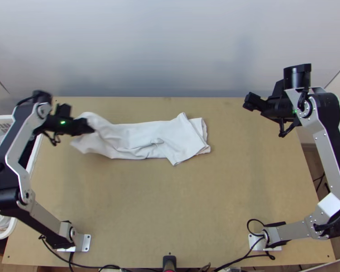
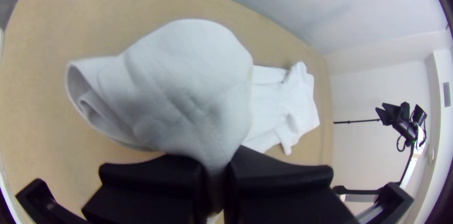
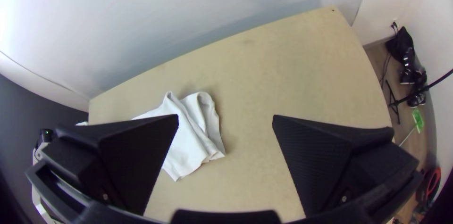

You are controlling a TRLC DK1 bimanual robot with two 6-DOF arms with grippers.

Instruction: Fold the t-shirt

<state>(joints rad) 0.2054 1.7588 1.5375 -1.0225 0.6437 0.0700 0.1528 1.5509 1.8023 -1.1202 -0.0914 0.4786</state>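
**T-shirt point(image 1: 138, 136) Raised by One End**

We see it strung along the table's point(image 1: 170, 204) far half, one end clamped in the left gripper point(image 2: 216, 172), likely for folding inward; the right gripper point(image 3: 226, 120) hangs aside, fingers apart.

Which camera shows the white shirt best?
The top view: it shows the shirt nearly end to end. The left wrist view enlarges the end in the left gripper; the right wrist view shows the opposite end, partly hidden.
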